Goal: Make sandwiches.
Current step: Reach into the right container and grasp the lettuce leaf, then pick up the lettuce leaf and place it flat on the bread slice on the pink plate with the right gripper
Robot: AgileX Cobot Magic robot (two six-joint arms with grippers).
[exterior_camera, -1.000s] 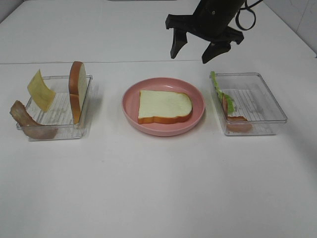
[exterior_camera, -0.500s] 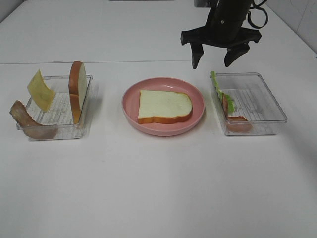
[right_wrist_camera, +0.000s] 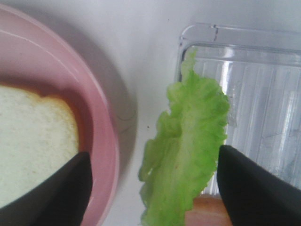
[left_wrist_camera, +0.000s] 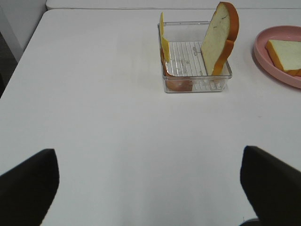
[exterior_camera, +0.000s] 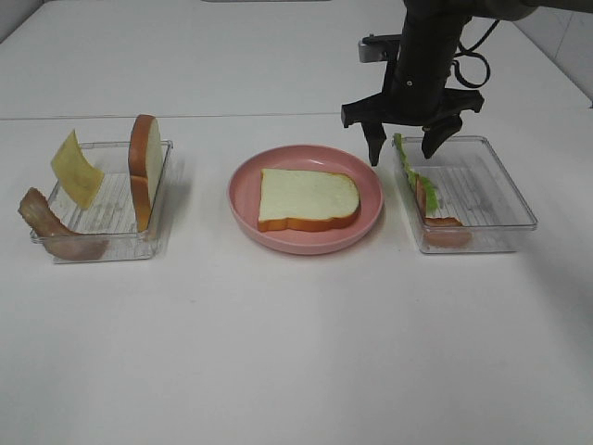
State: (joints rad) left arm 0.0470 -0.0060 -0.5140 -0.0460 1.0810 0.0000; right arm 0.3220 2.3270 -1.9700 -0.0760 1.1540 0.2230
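Observation:
A white bread slice (exterior_camera: 308, 199) lies flat on the pink plate (exterior_camera: 306, 239); it also shows in the right wrist view (right_wrist_camera: 33, 141). My right gripper (exterior_camera: 405, 148) is open, its fingers straddling the green lettuce leaf (exterior_camera: 410, 171) that leans on the left wall of the right clear tray (exterior_camera: 500, 181). The leaf (right_wrist_camera: 188, 150) fills the gap between the fingers in the right wrist view, with a reddish slice (exterior_camera: 443, 227) under it. The left tray (exterior_camera: 102, 199) holds an upright bread slice (exterior_camera: 142, 176), yellow cheese (exterior_camera: 74, 169) and bacon (exterior_camera: 51, 227). My left gripper (left_wrist_camera: 150, 188) is open, over bare table.
The pink plate (right_wrist_camera: 101, 136) sits close beside the right tray's left wall (right_wrist_camera: 181, 52). In the left wrist view the left tray (left_wrist_camera: 195, 59) stands well ahead of the fingers, with the plate's rim (left_wrist_camera: 277, 56) at its side.
My right gripper has moved right and down, from above the plate's far side to the lettuce at the right tray's left wall. Nothing else has moved.

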